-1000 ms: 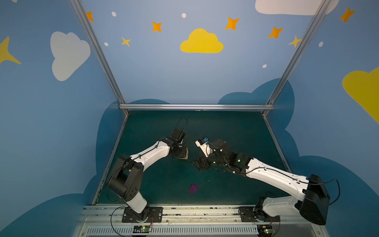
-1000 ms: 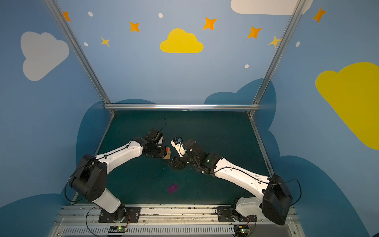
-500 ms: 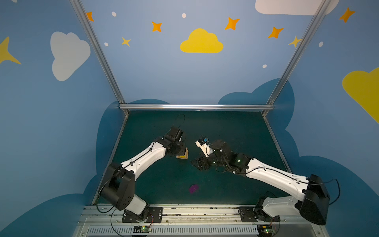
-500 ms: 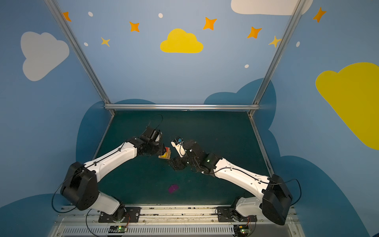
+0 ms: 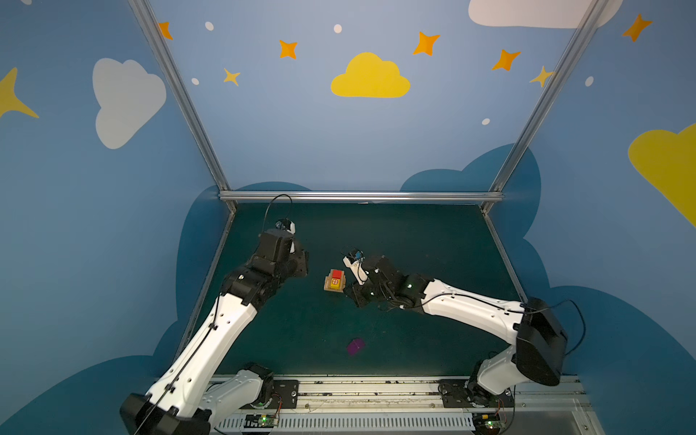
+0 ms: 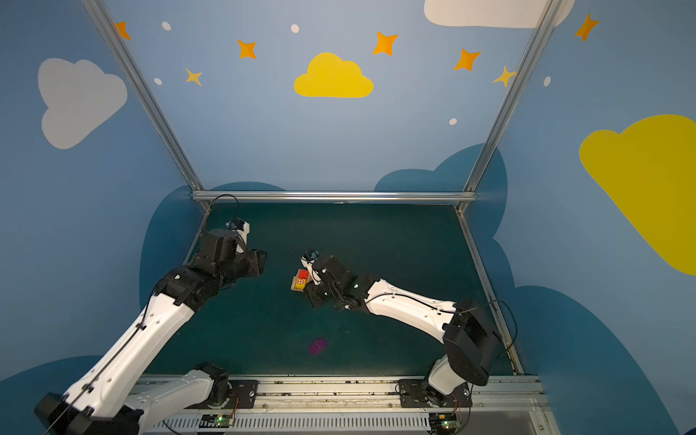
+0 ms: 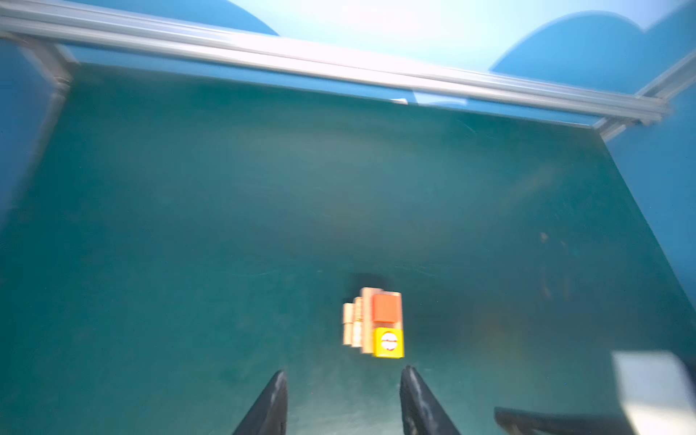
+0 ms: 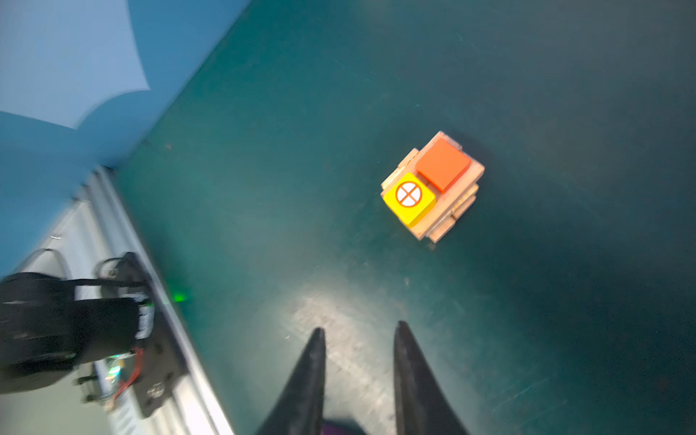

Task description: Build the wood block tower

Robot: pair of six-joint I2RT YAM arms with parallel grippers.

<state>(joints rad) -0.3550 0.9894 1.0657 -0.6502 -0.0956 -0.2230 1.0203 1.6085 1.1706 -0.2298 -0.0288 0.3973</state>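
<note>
The right pincer (image 8: 359,327) has its two fingers a little apart, with bare table (image 8: 263,188) between the tips. A bit of purple shows low down between them, and I cannot tell what it is. This pincer is well above the table, just to the right of the tower (image 5: 334,280). The left pincer (image 7: 344,371) is spread wider and holds nothing. It hangs well to the left of the tower.

The tower stands in the middle of the table. It is made of pale planks (image 8: 448,222) laid in steps, with a red cube (image 8: 443,164) and a yellow cube (image 8: 409,197) side by side on top. The blocks look light, hard and smooth. They only rest on each other, so I think a small bump can knock them down.

A purple cube (image 5: 355,346) lies alone on the near side, well apart from the tower. It probably goes on next. The best place to pinch it is on two flat sides that face away from each other. The right arm is well above the tower, clear of it.
</note>
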